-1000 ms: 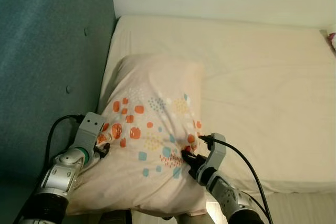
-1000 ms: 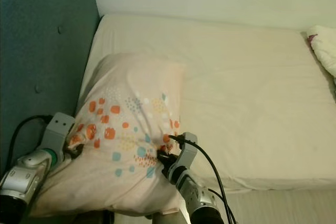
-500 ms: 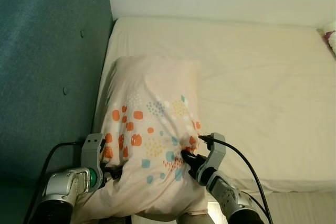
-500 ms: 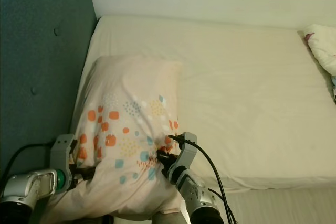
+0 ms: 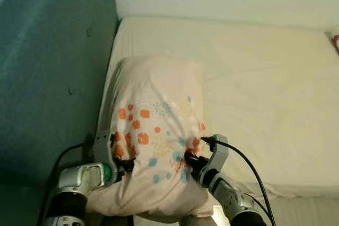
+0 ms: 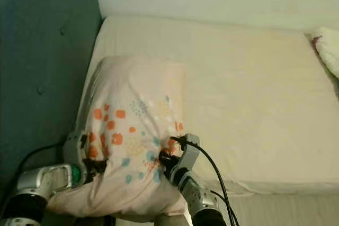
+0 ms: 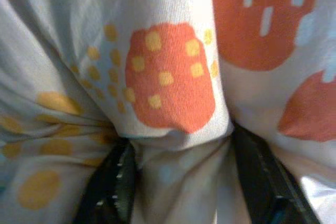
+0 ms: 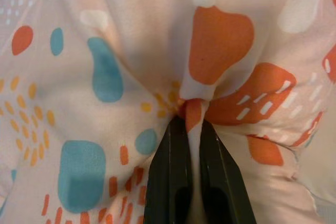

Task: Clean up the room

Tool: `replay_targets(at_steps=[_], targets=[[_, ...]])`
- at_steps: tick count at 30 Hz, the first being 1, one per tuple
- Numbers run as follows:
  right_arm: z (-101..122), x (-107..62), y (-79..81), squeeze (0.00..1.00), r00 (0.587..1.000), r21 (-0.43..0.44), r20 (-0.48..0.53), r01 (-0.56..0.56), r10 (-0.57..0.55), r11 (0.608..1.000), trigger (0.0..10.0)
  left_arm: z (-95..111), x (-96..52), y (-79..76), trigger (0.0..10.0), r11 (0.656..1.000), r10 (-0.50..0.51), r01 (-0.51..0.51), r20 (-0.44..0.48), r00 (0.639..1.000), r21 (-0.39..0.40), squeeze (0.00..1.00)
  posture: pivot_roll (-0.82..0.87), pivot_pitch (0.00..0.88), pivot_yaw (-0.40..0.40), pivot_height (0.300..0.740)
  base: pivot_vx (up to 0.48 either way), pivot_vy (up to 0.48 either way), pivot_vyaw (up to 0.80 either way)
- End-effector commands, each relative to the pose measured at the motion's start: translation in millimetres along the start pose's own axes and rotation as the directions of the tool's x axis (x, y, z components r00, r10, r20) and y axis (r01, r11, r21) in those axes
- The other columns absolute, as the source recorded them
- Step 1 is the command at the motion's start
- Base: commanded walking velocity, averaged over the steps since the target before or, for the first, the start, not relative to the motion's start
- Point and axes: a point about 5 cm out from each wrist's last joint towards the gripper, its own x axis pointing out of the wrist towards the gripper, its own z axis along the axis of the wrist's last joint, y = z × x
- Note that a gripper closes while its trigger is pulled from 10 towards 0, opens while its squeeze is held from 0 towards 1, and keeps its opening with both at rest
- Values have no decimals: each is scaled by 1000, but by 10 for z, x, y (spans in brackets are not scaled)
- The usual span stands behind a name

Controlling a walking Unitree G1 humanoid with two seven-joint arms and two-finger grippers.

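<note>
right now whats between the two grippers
The patterned pillow lies between them on the bed: the left gripper is open against its left side and the right gripper pinches its fabric on the right, seen in the left eye view.

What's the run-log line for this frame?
left end effector: open against pillow | right end effector: shut on pillow | pillow: on bed, by headboard

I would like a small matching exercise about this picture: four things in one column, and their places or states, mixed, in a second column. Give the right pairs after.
Things:
1. pillow
2. left claw
3. right claw
4. headboard

Places or states:
A. teal, standing along the bed's left side
B. pinching cloth on the pillow's right side
C. lying on the mattress, patterned with orange and blue spots
D. open against the pillow's left side

Pairs: 1-C, 2-D, 3-B, 4-A
</note>
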Motion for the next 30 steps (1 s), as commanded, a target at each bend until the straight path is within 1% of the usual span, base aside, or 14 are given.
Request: replay_targets(at_steps=[1, 5, 8, 10, 11, 13, 14, 16, 17, 19, 23, 30], targets=[[-72, -19, -8, 0, 1000, 12, -20, 2, -2, 1000, 0, -88, 77, -217, 0, 994, -110, 109, -40, 993, -21, 0, -46, 200, -7, 740, 0, 0, 0], [-70, -19, -7, 0, 1000, 13, -18, 2, -2, 1000, 0, -11, 37, -264, 0, 991, -135, 134, -7, 991, -8, 0, -43, 201, -6, 740, 0, 0, 0], [-71, -20, -9, 0, 1000, 13, -18, 2, -2, 1000, 0, 9, 20, -262, 0, 991, -135, 135, 1, 991, 1, 0, -41, 200, -5, 740, 0, 0, 0], [-74, -20, -12, 0, 1000, 14, -19, 3, -3, 1000, 0, 36, -25, -208, 0, 993, -109, 108, 16, 994, 41, 0, -40, 201, -5, 740, 0, 0, 0], [-74, -20, -12, 0, 1000, 14, -19, 3, -3, 1000, 0, 36, -25, -208, 0, 993, -109, 108, 16, 994, 41, 0, -40, 201, -5, 740, 0, 0, 0], [-72, -19, -11, 0, 1000, 15, -18, 3, -3, 1000, 0, 47, -87, -118, 0, 994, -68, 66, 30, 997, 86, 0, -38, 200, -3, 740, 0, 0, 0], [-72, -19, -11, 0, 1000, 15, -18, 3, -3, 1000, 0, 47, -87, -118, 0, 994, -68, 66, 30, 997, 86, 0, -38, 200, -3, 740, 0, 0, 0], [-71, -19, -12, 0, 1000, 16, -17, 3, -3, 1000, 0, 45, -138, -55, 0, 991, -43, 38, 36, 998, 125, 0, -35, 199, -3, 740, 0, 0, 0], [-71, -19, -12, 0, 1000, 16, -17, 3, -3, 1000, 0, 45, -138, -55, 0, 991, -43, 38, 36, 998, 125, 0, -35, 199, -3, 740, 0, 0, 0], [-68, -16, -12, 0, 1000, 16, -17, 2, -2, 1000, 0, 34, -177, -9, 0, 988, -28, 21, 40, 999, 152, 0, -30, 197, -4, 740, 0, 0, 0], [-63, -12, -9, 0, 1000, 16, -17, 1, 0, 1000, 0, 22, -203, 2, 0, 987, -22, 14, 43, 999, 160, 0, -27, 196, -5, 740, 0, 0, 0], [-57, -6, 3, 0, 1000, 15, -16, -3, 4, 1000, 0, -3, -210, -29, 0, 984, -31, 22, 48, 998, 175, 0, -29, 195, -6, 740, 0, 0, 0]])
